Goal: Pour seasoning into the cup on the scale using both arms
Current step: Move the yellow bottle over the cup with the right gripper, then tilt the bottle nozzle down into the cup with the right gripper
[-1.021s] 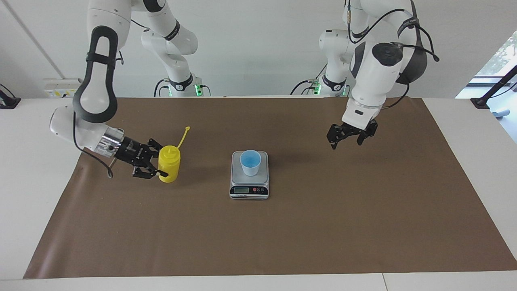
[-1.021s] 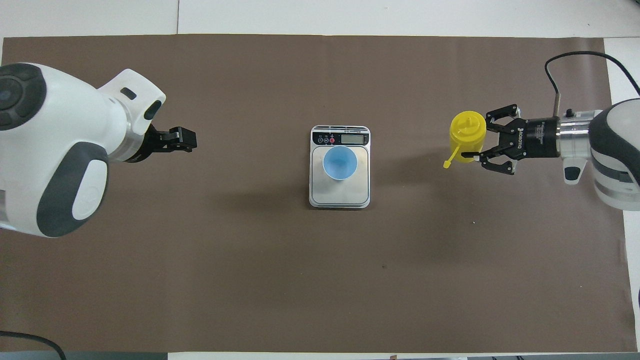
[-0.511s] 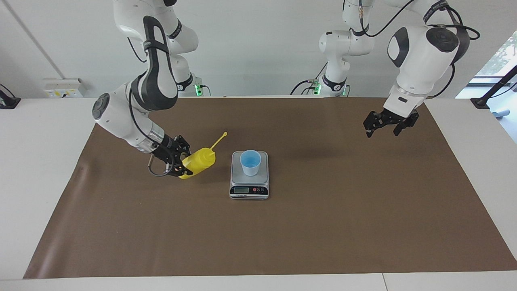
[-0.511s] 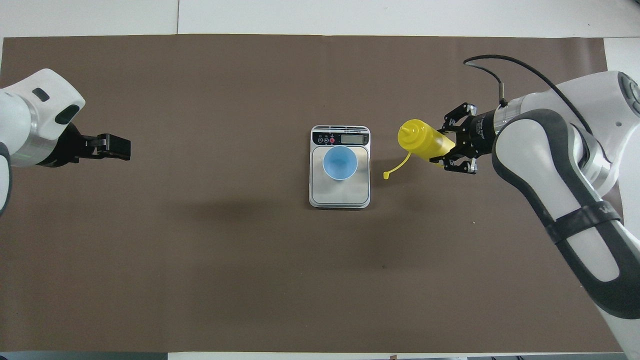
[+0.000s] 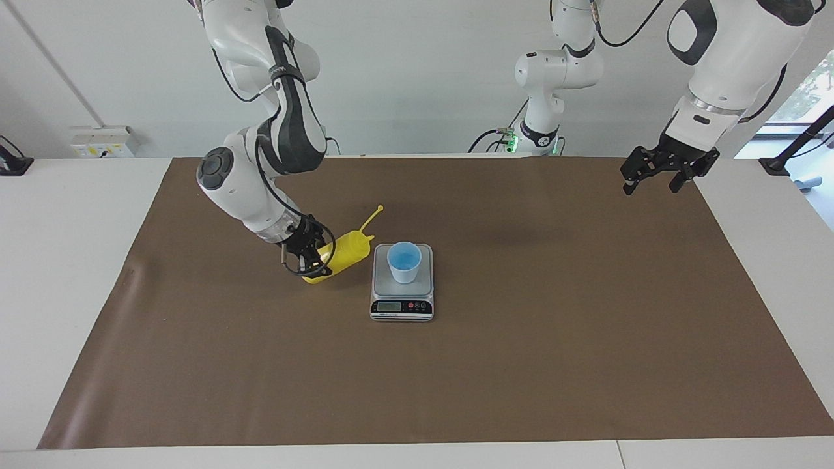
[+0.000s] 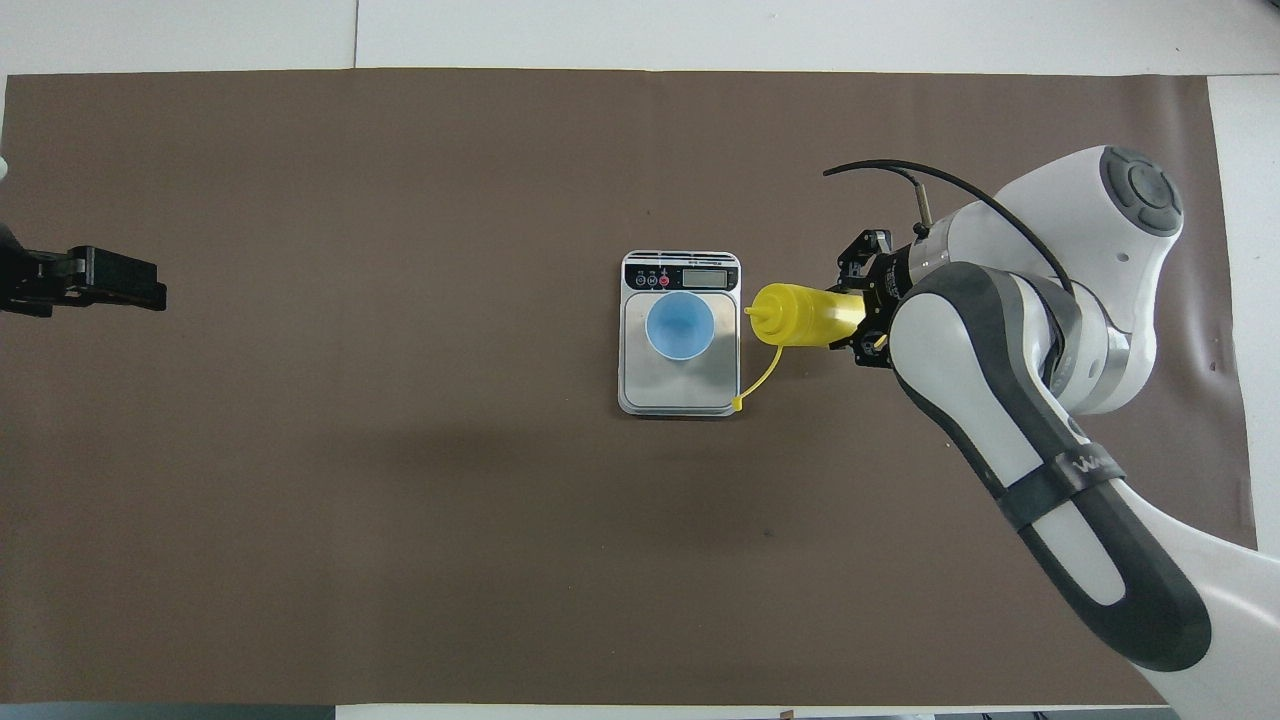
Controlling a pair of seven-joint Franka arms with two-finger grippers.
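The seasoning [image 5: 346, 249] [image 6: 800, 314], a yellow squeeze bottle, is tilted almost flat with its nozzle pointing at the cup. My right gripper [image 5: 317, 258] [image 6: 862, 322] is shut on its lower body. The nozzle tip reaches the scale's edge, and the cap tether [image 6: 760, 375] dangles from it. The pale blue cup [image 5: 404, 261] [image 6: 680, 325] stands upright on the silver plate of the scale [image 5: 402, 307] [image 6: 680, 388]. My left gripper [image 5: 661, 170] [image 6: 110, 285] hangs open and holding nothing, high over the mat's edge at the left arm's end of the table.
A brown mat [image 5: 521, 365] [image 6: 400, 500] covers most of the white table [image 5: 58, 260]. A wall socket box [image 5: 104, 141] sits by the table's edge nearest the robots, at the right arm's end.
My right arm carried the bottle from the right arm's end of the mat to beside the scale and tipped it toward the cup. The left gripper rose and drew back to its own end.
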